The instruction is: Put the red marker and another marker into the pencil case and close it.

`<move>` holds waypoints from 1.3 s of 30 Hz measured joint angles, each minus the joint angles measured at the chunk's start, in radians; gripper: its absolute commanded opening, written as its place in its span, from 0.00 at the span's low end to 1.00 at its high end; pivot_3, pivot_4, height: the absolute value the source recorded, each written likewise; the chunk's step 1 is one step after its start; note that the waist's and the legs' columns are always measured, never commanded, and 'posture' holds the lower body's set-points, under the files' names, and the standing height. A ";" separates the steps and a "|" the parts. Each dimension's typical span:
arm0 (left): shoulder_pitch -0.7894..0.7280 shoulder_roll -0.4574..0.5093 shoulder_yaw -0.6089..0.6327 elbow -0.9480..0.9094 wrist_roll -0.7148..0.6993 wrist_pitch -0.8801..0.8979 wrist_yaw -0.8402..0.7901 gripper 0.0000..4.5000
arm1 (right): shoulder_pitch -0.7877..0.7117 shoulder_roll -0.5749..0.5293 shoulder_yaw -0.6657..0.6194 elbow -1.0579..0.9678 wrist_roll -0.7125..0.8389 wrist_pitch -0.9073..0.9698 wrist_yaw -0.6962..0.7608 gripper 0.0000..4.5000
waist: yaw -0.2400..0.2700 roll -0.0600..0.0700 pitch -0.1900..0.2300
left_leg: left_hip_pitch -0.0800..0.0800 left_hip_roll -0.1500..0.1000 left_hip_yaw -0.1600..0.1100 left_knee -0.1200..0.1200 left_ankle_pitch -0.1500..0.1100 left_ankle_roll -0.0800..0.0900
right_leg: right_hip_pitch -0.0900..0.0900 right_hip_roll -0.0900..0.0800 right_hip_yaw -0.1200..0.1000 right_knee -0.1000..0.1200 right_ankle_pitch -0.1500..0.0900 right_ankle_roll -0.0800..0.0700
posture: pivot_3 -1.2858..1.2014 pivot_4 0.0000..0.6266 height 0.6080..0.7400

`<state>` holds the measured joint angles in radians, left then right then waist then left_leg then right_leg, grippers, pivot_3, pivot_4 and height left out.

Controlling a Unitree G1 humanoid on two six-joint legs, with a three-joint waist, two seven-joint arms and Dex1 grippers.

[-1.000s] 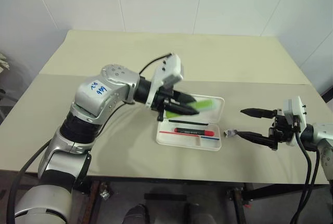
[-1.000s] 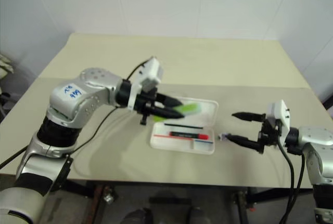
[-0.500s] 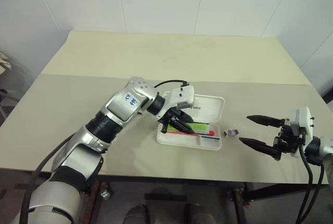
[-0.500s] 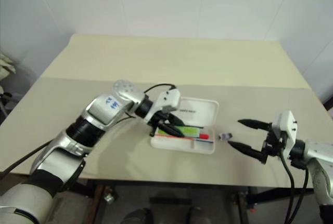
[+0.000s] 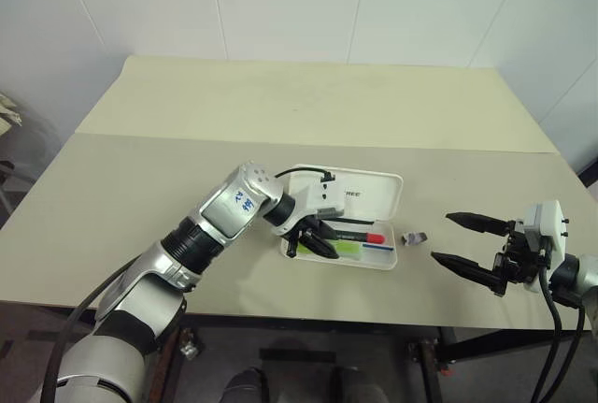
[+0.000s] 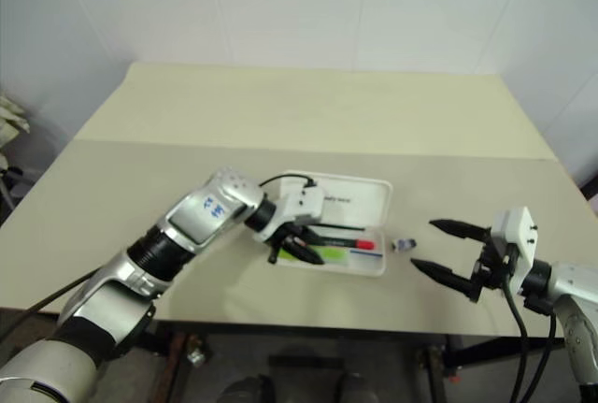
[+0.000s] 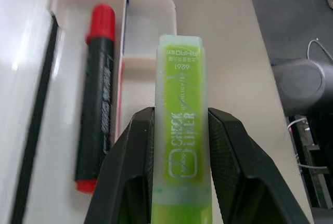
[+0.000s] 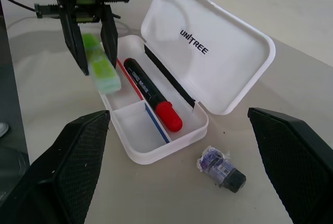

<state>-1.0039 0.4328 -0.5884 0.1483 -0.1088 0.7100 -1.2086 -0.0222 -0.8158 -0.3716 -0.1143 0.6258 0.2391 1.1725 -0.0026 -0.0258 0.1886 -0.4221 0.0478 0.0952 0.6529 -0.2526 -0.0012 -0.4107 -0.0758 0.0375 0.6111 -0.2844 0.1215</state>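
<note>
The pencil case lies open on the table, its lid folded back flat. In its tray, along the hinge side, lies the red marker, black barrel with a red cap. My left gripper is shut on the light-green marker, holding it tilted just above the tray's front compartment, beside the red marker. Whether it touches the tray I cannot tell. Off to the case's right, my right gripper stands open and holds nothing.
A small dark, crumpled object lies on the table between the case and my right gripper. The beige table stretches far behind the case. Its front edge runs close below the case.
My left gripper has come down with the green marker from above the lid to just over the tray. The right gripper has drawn back a little to the right.
</note>
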 measured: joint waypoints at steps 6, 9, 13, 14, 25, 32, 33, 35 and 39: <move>0.000 -0.012 0.000 0.022 0.032 -0.023 0.015 0.24 | 0.000 0.000 0.000 0.000 0.001 0.001 -0.003 1.00 | 0.001 0.000 0.000 | 0.000 0.000 0.000 0.000 0.000 0.000 | 0.000 0.000 0.000 0.000 -0.001 -0.001 | 0.52 0.24 1.00; 0.000 -0.025 0.000 0.030 0.044 -0.040 0.016 0.24 | 0.004 0.000 0.000 -0.005 0.002 0.003 -0.007 1.00 | 0.001 0.000 0.000 | 0.000 0.000 0.000 0.000 0.000 0.000 | 0.000 0.000 0.000 0.000 0.000 -0.001 | 0.52 0.24 1.00; 0.000 -0.032 0.000 0.030 0.051 -0.044 0.015 0.24 | 0.016 0.000 -0.001 -0.023 0.004 0.005 -0.011 1.00 | 0.001 0.000 0.000 | 0.000 0.000 0.000 0.000 0.000 0.000 | 0.000 0.000 -0.001 0.001 0.000 -0.001 | 0.52 0.24 1.00; 0.000 -0.036 0.000 0.030 0.054 -0.045 0.015 0.24 | 0.021 0.000 -0.003 -0.027 0.006 0.005 -0.012 1.00 | 0.001 0.000 0.000 | 0.000 0.000 0.000 0.000 0.000 0.000 | 0.000 0.000 -0.001 0.001 0.000 -0.001 | 0.52 0.24 1.00; 0.000 -0.063 0.000 0.063 0.082 -0.054 0.016 0.24 | 0.049 0.000 -0.029 -0.048 0.020 0.023 -0.031 1.00 | 0.001 0.000 0.000 | 0.000 0.000 -0.001 0.001 0.000 0.000 | 0.000 0.000 -0.001 0.002 0.000 -0.001 | 0.52 0.24 1.00; 0.000 -0.068 0.000 0.070 0.097 -0.059 0.017 0.75 | 0.051 0.000 -0.029 -0.055 0.022 0.024 -0.036 1.00 | 0.001 0.000 0.000 | 0.000 0.000 -0.001 0.001 0.000 0.000 | 0.000 0.000 -0.001 0.002 0.000 -0.001 | 0.52 0.24 1.00; 0.000 -0.068 0.000 0.073 0.100 -0.060 0.017 0.83 | 0.051 0.000 -0.029 -0.055 0.022 0.024 -0.037 1.00 | 0.001 0.000 0.000 | 0.000 0.000 -0.001 0.001 0.000 0.000 | 0.000 0.000 -0.001 0.002 0.000 -0.001 | 0.52 0.24 1.00; 0.000 -0.071 0.000 0.082 0.105 -0.064 0.018 0.98 | 0.051 0.000 -0.029 -0.055 0.022 0.024 -0.038 1.00 | 0.001 0.000 0.000 | 0.000 0.000 -0.001 0.001 0.000 0.000 | 0.000 0.000 -0.001 0.002 0.000 -0.001 | 0.52 0.24 1.00; 0.000 -0.073 0.000 0.094 0.114 -0.066 0.018 1.00 | 0.051 0.000 -0.029 -0.055 0.022 0.025 -0.039 1.00 | 0.001 0.000 0.000 | 0.000 0.000 -0.001 0.002 0.000 0.000 | 0.000 0.000 -0.001 0.003 0.000 -0.001 | 0.52 0.24 1.00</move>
<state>-1.0043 0.3601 -0.5887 0.2423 0.0048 0.6442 -1.1908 0.0283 -0.8158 -0.4006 -0.1696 0.6478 0.2637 1.1339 -0.0018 -0.0258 0.1886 -0.4220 0.0477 0.0944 0.6546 -0.2522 -0.0011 -0.4106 -0.0758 0.0368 0.6138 -0.2848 0.1209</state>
